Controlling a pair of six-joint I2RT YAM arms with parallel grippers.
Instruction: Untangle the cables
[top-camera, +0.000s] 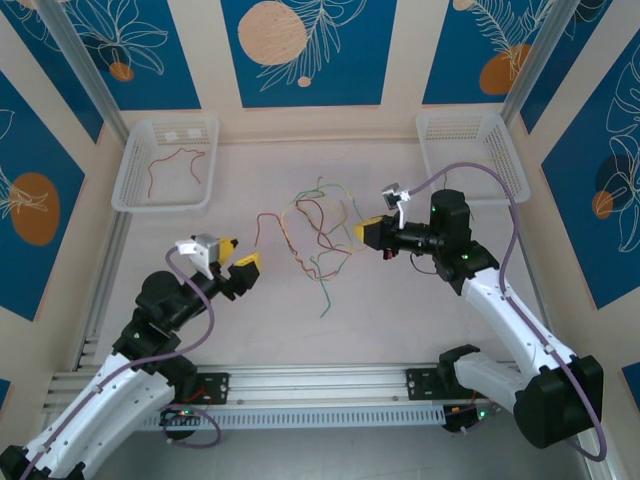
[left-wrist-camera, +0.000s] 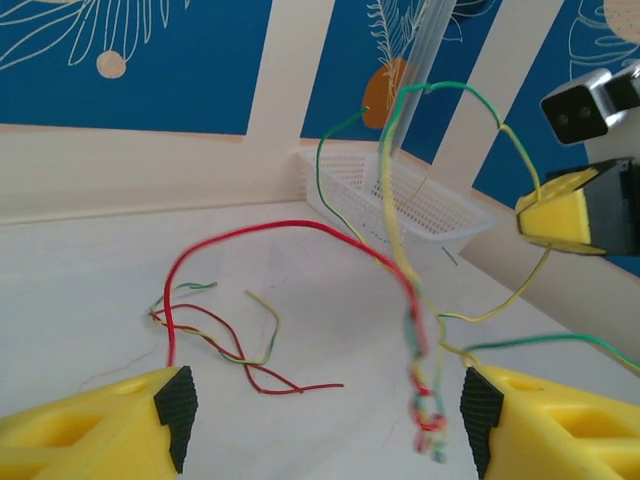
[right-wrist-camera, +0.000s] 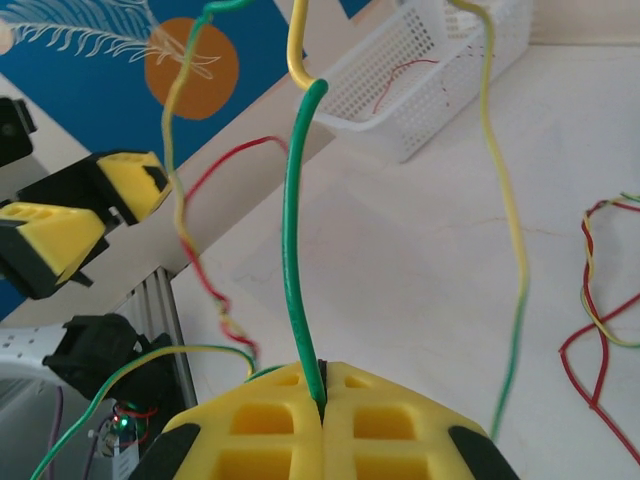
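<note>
Mid-frame from above, the cables (top-camera: 318, 235) sat knotted over open table (top-camera: 420, 320), baskets (top-camera: 125, 185) at the upper corners well clear. Low in the left wrist view, the left gripper (left-wrist-camera: 327, 410) gaped around dangling cables. Bottom centre on the right wrist, the right gripper (right-wrist-camera: 322, 405) pinched a green cable (right-wrist-camera: 291, 250); pulling hard, I judged, could cinch the rest tighter.

Cables (top-camera: 318, 232): thin, wavy red, green and yellow wires, loosely tangled mid-tabletop (top-camera: 400, 320), partly lifted. One green strand (right-wrist-camera: 298, 250) is pinched in the right claw (right-wrist-camera: 322, 398).
</note>
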